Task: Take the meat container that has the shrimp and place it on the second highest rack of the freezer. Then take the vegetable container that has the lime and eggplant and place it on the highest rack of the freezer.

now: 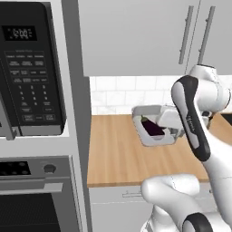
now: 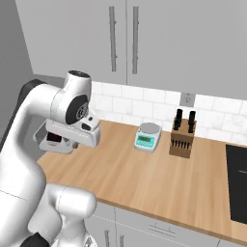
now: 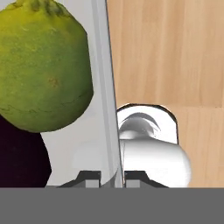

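Note:
My gripper [image 3: 113,179] is shut on the side wall of the white vegetable container [image 3: 105,87]. Inside it, the green lime [image 3: 43,65] is close up, with the dark purple eggplant [image 3: 19,157] beside it. From the left base, the container [image 1: 147,110] hangs tilted over the wooden counter [image 1: 118,154], the eggplant [image 1: 153,127] lying in it, and the gripper [image 1: 174,131] holds its right rim. From the right base, the container [image 2: 48,144] peeks out under the white hand. The meat container, the shrimp, the freezer and its racks are out of view.
A black microwave [image 1: 29,68] and oven [image 1: 36,195] column stands to the left of the counter. A small scale [image 2: 147,136] and a knife block [image 2: 183,137] sit near the tiled wall, with a black cooktop [image 2: 237,183] at the right. Grey cabinets hang overhead.

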